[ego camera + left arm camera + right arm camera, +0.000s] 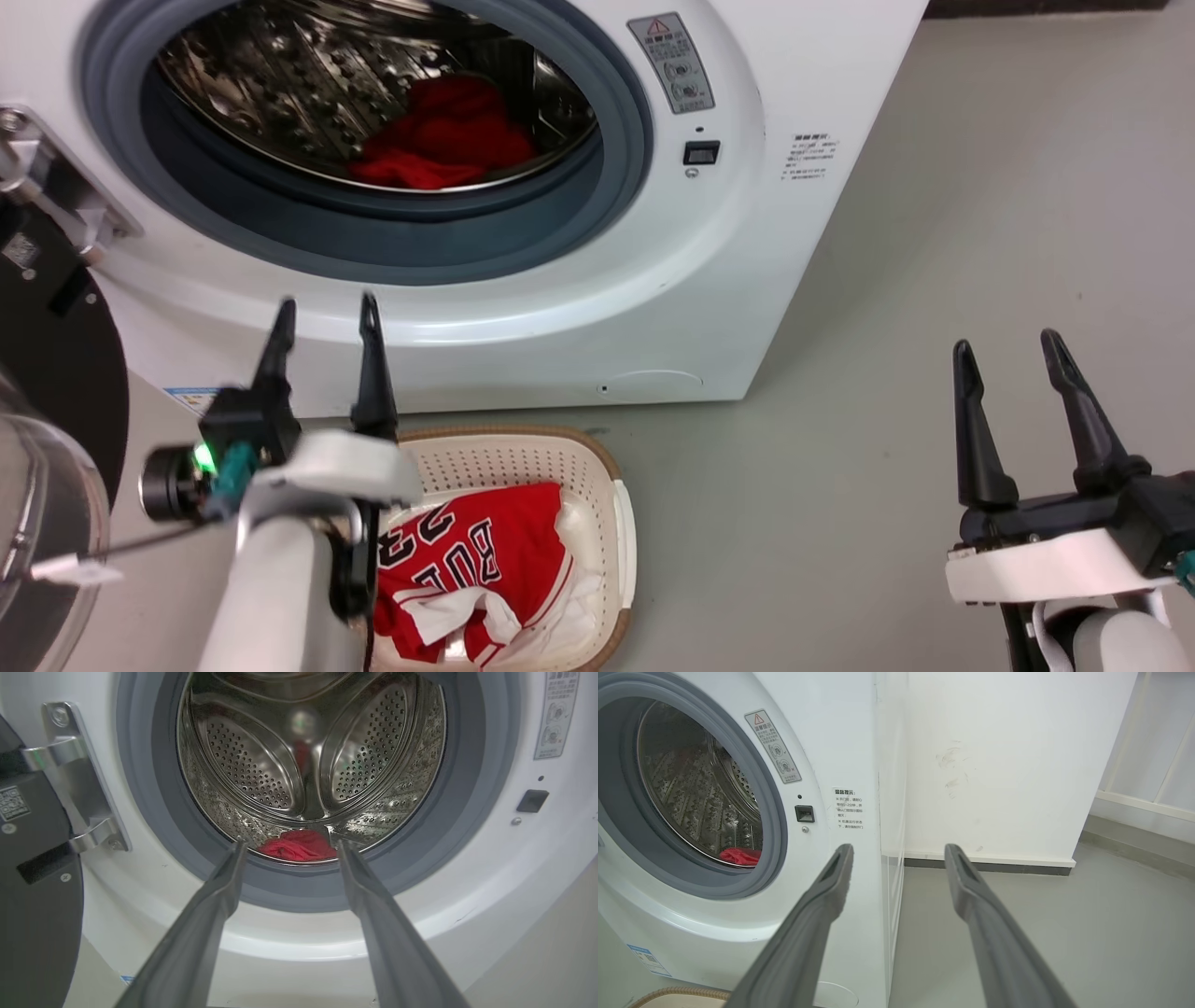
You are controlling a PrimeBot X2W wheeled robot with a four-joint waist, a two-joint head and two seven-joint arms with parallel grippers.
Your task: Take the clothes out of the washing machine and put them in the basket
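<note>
The white washing machine (pixel 579 280) stands open, and a crumpled red garment (pixel 446 138) lies at the bottom of its steel drum (pixel 303 765). On the floor in front of it sits the cream basket (pixel 523 457), holding a red jersey (pixel 485 560) with black lettering. My left gripper (pixel 327 313) is open and empty, hanging above the basket's left end and pointing at the porthole; in the left wrist view the red garment (pixel 297 845) shows between its fingers (pixel 219 896). Off to the right, over bare floor, my right gripper (pixel 1008 345) is open and empty.
The machine's glass door (pixel 47 448) is swung open at the far left on a metal hinge (pixel 79 779). Grey floor (pixel 934 233) stretches to the right of the machine. A white wall (pixel 1008 765) with a skirting board stands behind it.
</note>
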